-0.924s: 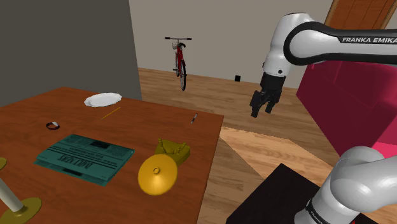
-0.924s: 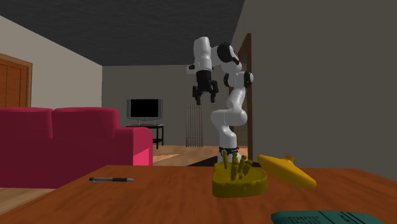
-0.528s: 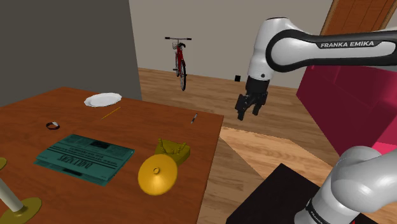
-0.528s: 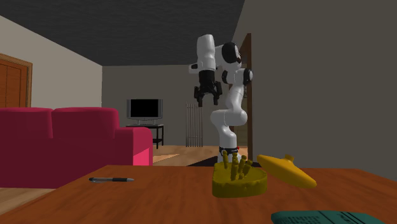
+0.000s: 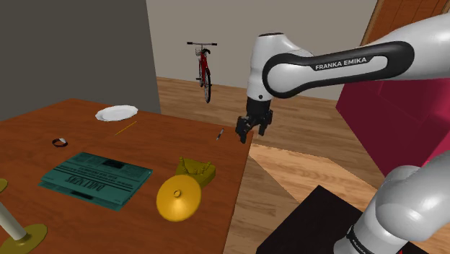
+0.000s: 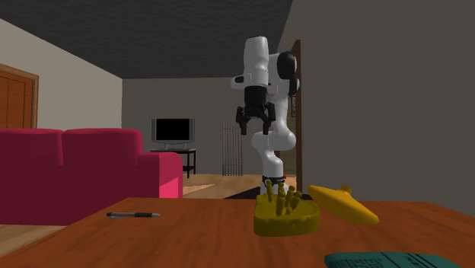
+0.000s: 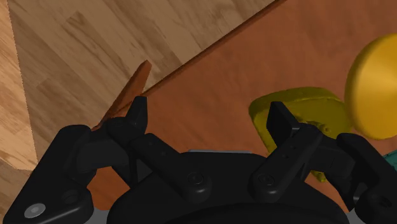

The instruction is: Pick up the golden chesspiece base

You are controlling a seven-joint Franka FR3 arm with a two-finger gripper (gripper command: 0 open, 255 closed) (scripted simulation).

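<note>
The golden chesspiece base (image 5: 179, 197) is a round, disc-bottomed piece lying tilted on the brown table (image 5: 166, 137), against a yellow block with pegs (image 5: 197, 172). Both also appear in the second exterior view, the base (image 6: 342, 204) to the right of the block (image 6: 285, 214), and in the wrist view, the base (image 7: 375, 86) just beyond the block (image 7: 299, 109). My gripper (image 5: 251, 130) hangs open in the air over the table's edge on the shoulder view's right, well above and beyond the base. In the wrist view the gripper (image 7: 208, 108) holds nothing between its spread fingers. The second exterior view shows the gripper (image 6: 253, 126) high behind the table.
A pen (image 5: 220, 134) lies near the table edge to the left of the gripper. A green newspaper (image 5: 96, 178), white plate (image 5: 116, 113), small ring (image 5: 60, 142) and candle holder (image 5: 21, 234) sit on the table. Beyond are a bicycle (image 5: 204, 68) and red sofa (image 5: 404, 123).
The arm has swung toward the shoulder view's left and dropped lower, from over the floor to above the table's edge. The fingers stay open.
</note>
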